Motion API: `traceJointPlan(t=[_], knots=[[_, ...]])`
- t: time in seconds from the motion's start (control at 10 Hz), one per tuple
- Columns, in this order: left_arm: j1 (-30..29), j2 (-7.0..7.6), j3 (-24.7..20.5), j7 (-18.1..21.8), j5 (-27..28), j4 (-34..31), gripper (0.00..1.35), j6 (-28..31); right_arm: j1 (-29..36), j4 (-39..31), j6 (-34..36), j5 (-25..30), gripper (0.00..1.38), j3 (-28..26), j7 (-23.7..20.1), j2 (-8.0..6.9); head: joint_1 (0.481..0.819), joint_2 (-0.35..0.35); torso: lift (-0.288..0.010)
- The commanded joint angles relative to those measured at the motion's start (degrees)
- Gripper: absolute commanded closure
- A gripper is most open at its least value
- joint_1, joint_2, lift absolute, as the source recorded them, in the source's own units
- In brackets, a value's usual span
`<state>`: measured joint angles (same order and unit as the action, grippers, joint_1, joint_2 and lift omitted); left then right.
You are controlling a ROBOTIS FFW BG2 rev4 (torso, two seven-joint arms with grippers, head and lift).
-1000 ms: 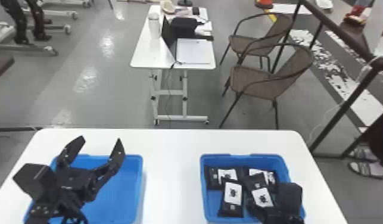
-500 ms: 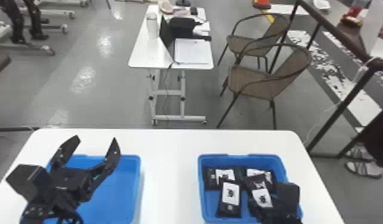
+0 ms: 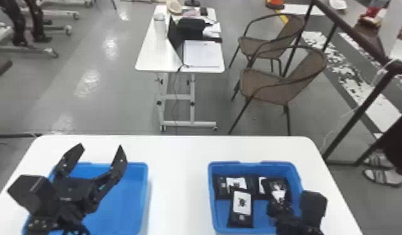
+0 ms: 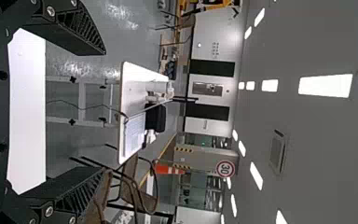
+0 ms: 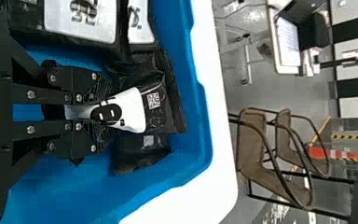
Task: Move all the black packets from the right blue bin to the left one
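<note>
Looks to be at the picking step. Keeps a left hand spread wide at eight o'clock, above the left bin. Has a black packet pinched at one end by a right hand at five o'clock, in the right bin, among other packets. Likely calls next for lifting clear of the rim, then swinging towards nine o'clock. Might drag a neighbour along. Sits on a smooth white table. Gives onto a desk at twelve, chairs at two, grey floor beneath.
</note>
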<state>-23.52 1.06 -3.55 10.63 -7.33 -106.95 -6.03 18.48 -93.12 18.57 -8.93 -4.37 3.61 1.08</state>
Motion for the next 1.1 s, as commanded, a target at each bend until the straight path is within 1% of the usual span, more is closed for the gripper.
traceJointPlan(t=[0.0, 0.1, 0.3, 0.4, 0.5, 0.6, 0.7, 0.9, 1.0], knots=[[-0.13, -0.18, -0.14, 0.0, 0.03, -0.1, 0.14, -0.03, 0.76, -5.23, 0.33, -0.21, 1.27, 0.76, 0.09, 0.5, 0.695, -0.063, 0.0], [-0.13, -0.18, -0.14, 0.0, 0.03, -0.01, 0.14, 0.06, 0.15, -7.96, 0.59, -0.56, 1.27, 2.26, 0.0, 1.64, 0.695, -0.058, 0.0], [-0.04, -0.09, -0.14, 0.0, -0.05, -0.1, 0.14, 0.41, -3.1, -11.91, 2.87, -5.04, 1.27, 7.18, -0.09, 4.19, 0.695, -0.031, 0.0], [0.05, -0.09, -0.05, 0.0, -0.41, -0.1, 0.13, 0.5, -5.48, -12.88, 4.9, -7.33, 1.27, 9.9, -2.2, 5.42, 0.695, -0.006, 0.0], [0.14, -0.09, 0.04, 0.0, -1.29, -0.1, 0.14, 0.85, -8.29, -13.14, 6.74, -7.68, 1.27, 12.8, -5.36, 6.48, 0.695, 0.03, 0.0], [0.4, -0.09, 0.21, 0.0, -2.69, -0.18, 0.14, 1.11, -11.45, -12.26, 6.92, -7.68, 1.27, 16.67, -6.86, 7.79, 0.695, 0.081, 0.0], [0.84, 0.17, 0.74, 0.0, -4.8, -0.27, 0.14, 1.38, -14.88, -9.36, 5.6, -7.59, 1.27, 19.75, -8.88, 8.67, 0.695, 0.104, 0.0], [2.34, 1.49, 2.06, 0.18, -10.69, -1.41, 0.14, 3.4, -21.21, -2.6, 2.52, -8.91, 1.27, 24.84, -12.83, 9.03, 0.695, 0.164, 0.0], [3.65, 2.28, 2.67, 1.49, -13.06, -2.03, 0.14, 5.24, -24.46, 0.39, 1.29, -9.0, 1.27, 27.31, -14.94, 9.03, 0.695, 0.183, 0.0]])
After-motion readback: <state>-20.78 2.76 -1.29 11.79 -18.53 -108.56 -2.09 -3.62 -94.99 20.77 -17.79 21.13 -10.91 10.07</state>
